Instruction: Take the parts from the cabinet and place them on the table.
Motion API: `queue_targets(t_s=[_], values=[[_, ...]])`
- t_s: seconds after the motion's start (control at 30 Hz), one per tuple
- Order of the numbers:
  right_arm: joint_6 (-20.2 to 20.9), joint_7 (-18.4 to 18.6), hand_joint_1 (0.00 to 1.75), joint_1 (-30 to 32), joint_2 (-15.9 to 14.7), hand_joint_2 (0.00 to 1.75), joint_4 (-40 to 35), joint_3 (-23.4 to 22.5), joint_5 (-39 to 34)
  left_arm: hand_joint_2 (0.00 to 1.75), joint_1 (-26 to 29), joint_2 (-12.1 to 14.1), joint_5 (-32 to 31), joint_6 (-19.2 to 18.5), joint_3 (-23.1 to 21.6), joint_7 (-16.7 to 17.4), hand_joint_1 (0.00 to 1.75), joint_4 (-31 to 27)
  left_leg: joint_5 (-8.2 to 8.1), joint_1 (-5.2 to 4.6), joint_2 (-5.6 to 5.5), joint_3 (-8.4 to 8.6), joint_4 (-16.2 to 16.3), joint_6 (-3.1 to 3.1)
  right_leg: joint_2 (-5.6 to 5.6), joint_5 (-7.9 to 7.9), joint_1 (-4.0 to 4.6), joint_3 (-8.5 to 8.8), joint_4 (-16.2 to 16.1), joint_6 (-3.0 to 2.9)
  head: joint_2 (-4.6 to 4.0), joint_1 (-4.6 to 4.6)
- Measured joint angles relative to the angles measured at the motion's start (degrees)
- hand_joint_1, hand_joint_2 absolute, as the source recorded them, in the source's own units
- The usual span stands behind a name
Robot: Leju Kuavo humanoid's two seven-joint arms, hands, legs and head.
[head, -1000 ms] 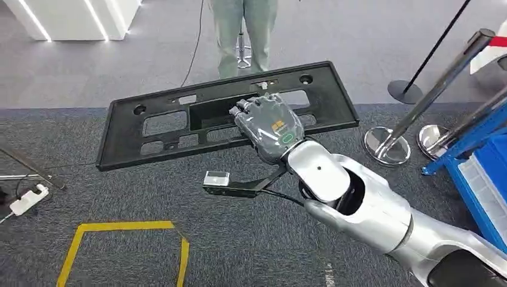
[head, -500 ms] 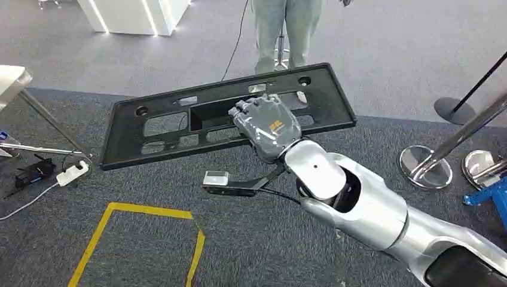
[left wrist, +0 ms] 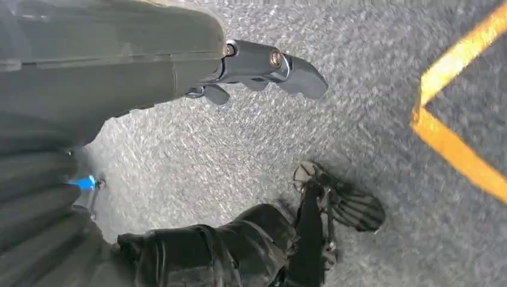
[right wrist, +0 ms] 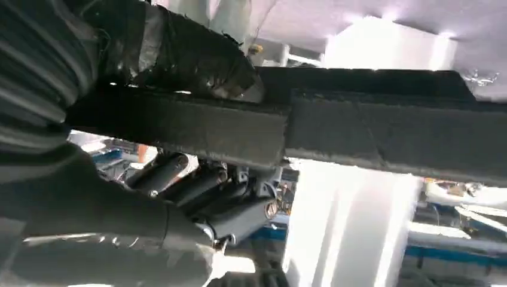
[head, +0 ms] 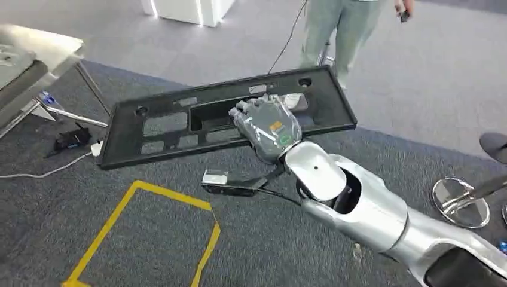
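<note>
A long black plastic panel [head: 161, 128] with several cut-outs hangs level above the carpet, held near its middle by my right hand [head: 267, 127]. From the right wrist, the panel's edge [right wrist: 382, 134] runs across the picture with the thumb over it and the dark fingers [right wrist: 203, 185] curled under it. My left hand [left wrist: 263, 63] hangs over the grey carpet with its fingers loosely bent and nothing in them. A metal table corner [head: 36, 54] stands at the far left.
A person [head: 344, 27] in grey-green trousers stands just beyond the panel. Yellow floor tape [head: 143, 197] marks a square below it. Cables and a power strip [head: 72, 140] lie under the table. A chrome stanchion base [head: 460, 200] stands at the right.
The whole view has swung left: the table has come in at the left, and the stanchions and blue rack have slid off right. The hand still holds the panel the same way.
</note>
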Motion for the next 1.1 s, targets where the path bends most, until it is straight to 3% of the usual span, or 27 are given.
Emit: queue_targets(t_s=[0.07, 0.1, 0.13, 0.2, 0.23, 0.27, 0.37, 0.4, 0.43, 0.47, 0.5, 0.57, 0.6, 0.63, 0.67, 0.7, 0.73, 0.77, 0.8, 0.9, 0.93, 0.97, 1.0, 1.07, 1.1], values=[[0.04, 0.00, 1.75, 0.64, -0.20, 1.75, 0.02, 0.00, 0.00, 1.75, -0.22, 0.00, 0.00, 0.00, 0.00, 0.00, 0.00, 0.00, -0.03, 0.00, -1.69, -0.04, 0.02, 0.04, 0.88, -3.06, -0.22, -4.56, 8.78, 0.27, 0.00, 0.00], [0.07, 0.00, 1.75, 0.92, -0.33, 1.75, 0.02, 0.00, 0.00, 1.75, -0.20, 0.00, 0.00, 0.00, 0.00, 0.00, 0.00, 0.00, -0.04, 0.01, -2.52, -0.04, 0.11, 0.04, 0.89, -2.77, -0.31, -5.61, 10.15, 0.35, 0.00, 0.04], [0.11, 0.07, 1.75, 1.09, -0.41, 1.75, 0.02, 0.00, 0.00, 1.75, -0.13, 0.00, 0.02, 0.00, 0.00, 0.11, 0.00, 0.00, -0.05, 0.11, -3.50, -0.04, 0.27, 0.01, 0.91, -1.00, -0.53, -5.18, 8.59, 0.46, 0.00, 0.00], [0.15, 0.26, 1.75, 1.06, -0.48, 1.75, 0.02, 0.00, 0.04, 1.75, -0.08, 0.00, 0.02, 0.13, 0.00, 0.50, 0.00, 0.00, -0.33, 0.36, -5.09, -0.07, 0.87, -0.40, 1.44, 4.12, -1.11, -1.36, 0.04, 0.70, 0.00, -0.02], [0.15, 0.33, 1.75, 1.04, -0.50, 1.75, 0.02, 0.00, 0.04, 1.75, -0.07, 0.00, 0.00, 0.22, 0.00, 0.70, 0.00, 0.00, -0.59, 0.49, -5.75, -0.29, 1.42, -0.79, 3.40, 6.22, -1.61, 0.78, -4.62, 1.05, 0.00, 0.04], [0.17, 0.42, 1.75, 1.04, -0.70, 1.75, 0.02, 0.00, 0.04, 1.75, -0.16, 0.07, -0.02, 0.35, 0.00, 0.98, 0.00, 0.00, -0.74, 0.43, -6.39, -0.91, 1.90, -1.16, 6.42, 4.85, -1.90, 1.20, -5.91, 1.37, 0.00, 0.02], [0.35, 0.55, 1.75, 1.19, -0.87, 1.75, -0.26, -0.02, 0.02, 1.75, 0.08, 0.11, -0.02, 0.52, 0.00, 1.16, 0.00, 0.00, -0.25, 0.96, -8.35, -1.73, 1.88, -2.23, 4.42, 5.12, -1.12, 1.36, -5.92, 0.43, 0.00, 0.02], [0.42, 0.57, 1.75, 1.08, -0.90, 1.75, -0.28, -0.02, 0.02, 1.75, 0.40, 0.11, -0.02, 0.59, 0.00, 1.24, 0.00, 0.00, -0.16, 1.06, -9.01, -1.86, 1.85, -2.66, 3.66, 5.38, -1.25, 1.51, -6.20, -0.06, 0.00, -0.04], [0.46, 0.59, 1.75, 0.94, -0.90, 1.75, -0.39, -0.04, 0.02, 1.75, 0.63, 0.09, -0.02, 0.63, 0.00, 1.31, 0.00, 0.00, -0.52, 1.05, -6.68, -2.29, 2.49, -2.61, 2.88, 5.59, -1.42, 1.71, -6.50, -0.52, 0.00, -0.09], [0.50, 0.57, 1.75, 0.93, -0.90, 1.75, -0.55, -0.07, 0.02, 1.75, 0.56, 0.04, -0.02, 0.61, 0.00, 1.31, 0.00, 0.00, -1.76, 0.57, -3.16, -3.11, 4.41, -2.78, 2.36, 5.57, -1.31, 1.81, -6.59, -0.90, 0.00, -0.62], [0.55, 0.57, 1.75, 0.83, -0.92, 1.75, -0.68, -0.11, 0.02, 1.75, 0.37, 0.04, -0.02, 0.61, 0.00, 1.31, 0.00, 0.00, -3.72, 0.67, -1.50, -4.87, 7.96, -3.00, 1.63, 5.54, -1.11, 1.81, -6.60, -1.21, 0.00, -0.79], [0.85, 0.59, 1.75, 0.89, -1.05, 1.75, -0.72, -0.11, 0.02, 1.75, 0.10, 0.02, -0.02, 0.52, 0.00, 1.31, 0.00, 0.00, -7.56, 0.75, -0.56, -9.22, 17.06, -3.18, -0.11, 5.41, -0.72, 1.76, -6.60, -1.41, 0.00, -0.85], [0.94, 0.57, 1.75, 0.97, -1.09, 1.75, -0.72, -0.11, 0.02, 1.75, 0.09, -0.02, -0.02, 0.46, 0.00, 1.29, 0.00, 0.00, -8.08, 0.75, -0.48, -10.37, 19.50, -3.17, -0.88, 5.37, -0.59, 1.74, -6.59, -1.47, 0.00, -0.90], [0.98, 0.59, 1.75, 1.05, -1.09, 1.75, -0.74, -0.11, 0.02, 1.75, 0.13, -0.04, -0.02, 0.48, 0.00, 1.31, 0.00, 0.00, -7.37, 0.74, -0.47, -10.13, 19.25, -3.07, -1.67, 5.34, -0.47, 1.76, -6.59, -1.51, 0.00, -0.85], [0.98, 0.59, 1.75, 1.03, -1.09, 1.75, -0.74, -0.11, 0.02, 1.75, 0.17, -0.04, -0.02, 0.48, 0.00, 1.31, 0.00, 0.00, -5.77, 0.71, -0.42, -8.67, 16.63, -2.89, -2.40, 5.28, -0.37, 1.78, -6.59, -1.54, 0.00, -0.88], [0.98, 0.59, 1.75, 1.01, -1.09, 1.75, -0.76, -0.11, 0.02, 1.75, 0.21, -0.04, -0.02, 0.48, 0.00, 1.31, 0.00, 0.00, -3.44, 0.60, -0.04, -5.91, 11.74, -2.59, -3.10, 5.19, -0.28, 1.88, -6.59, -1.53, 0.00, -0.85], [0.98, 0.59, 1.75, 0.96, -1.09, 1.75, -0.81, -0.11, 0.02, 1.75, 0.18, -0.04, -0.02, 0.48, 0.00, 1.29, 0.00, 0.00, -1.31, 0.37, 1.33, -2.75, 6.29, -2.20, -3.77, 5.06, -0.20, 2.06, -6.59, -1.38, 0.00, -0.90], [0.98, 0.57, 1.75, 0.92, -1.09, 1.75, -0.96, -0.13, 0.02, 1.75, 0.10, -0.02, -0.02, 0.48, 0.00, 1.29, 0.00, 0.02, -1.86, -0.35, 4.48, -1.02, 2.63, -1.81, -4.38, 4.91, -0.09, 2.16, -6.59, -1.21, 0.00, -0.83], [0.98, 0.59, 1.75, 0.82, -1.14, 1.75, -1.03, -0.15, 0.02, 1.75, 0.05, 0.00, -0.02, 0.48, 0.00, 1.27, 0.00, 0.00, -1.73, -0.95, 4.28, -0.67, 2.20, -1.32, -4.97, 4.72, 0.31, 2.13, -6.52, -0.90, 0.00, -0.77], [0.98, 0.57, 1.75, 0.82, -1.14, 1.75, -1.11, -0.15, 0.02, 1.75, 0.20, 0.02, -0.04, 0.33, 0.00, 0.96, 0.00, 0.00, -1.61, -1.08, 1.78, -0.87, 1.88, -0.83, -6.91, 4.40, 0.20, 2.64, -6.79, -0.13, 0.00, -0.92], [0.96, 0.59, 1.75, 0.79, -1.16, 1.75, -1.22, -0.20, 0.02, 1.75, 0.29, 0.00, -0.04, 0.31, 0.00, 0.90, 0.00, 0.00, -1.20, -0.24, 1.16, -0.22, 1.20, -0.37, -5.71, 4.01, -0.02, 2.35, -6.35, 0.42, 0.00, -0.96], [0.96, 0.59, 1.75, 0.72, -1.18, 1.75, -1.24, -0.22, 0.02, 1.75, 0.29, -0.02, -0.04, 0.31, 0.00, 0.79, 0.00, 0.02, -1.14, -0.29, 0.49, -0.04, 1.02, -0.19, -2.22, 3.15, -0.22, 2.09, -5.04, 0.61, 0.00, -0.85], [0.96, 0.57, 1.75, 0.58, -1.18, 1.75, -1.33, -0.24, 0.02, 1.75, 0.17, -0.02, -0.04, 0.31, 0.00, 0.76, 0.00, 0.02, -1.06, -0.20, 0.17, -0.02, 1.04, 0.15, -0.08, 1.03, -0.25, 0.46, -1.52, 0.56, 0.00, -0.87], [1.09, 0.57, 1.75, 0.74, -1.31, 1.75, -1.35, -0.22, 0.02, 1.75, -0.12, -0.02, -0.04, 0.31, 0.00, 0.72, 0.00, 0.02, -1.15, -0.17, -1.30, -0.07, 1.07, 0.32, 0.94, -2.81, -0.26, -4.02, 7.44, 0.78, 0.00, -0.81], [1.11, 0.57, 1.75, 0.92, -1.42, 1.75, -1.35, -0.24, 0.02, 1.75, -0.16, -0.02, -0.04, 0.26, 0.00, 0.72, 0.00, 0.00, -1.15, -0.17, -2.19, -0.11, 1.15, 0.31, 0.93, -3.46, -0.27, -5.92, 10.68, 0.88, 0.00, -0.85]])
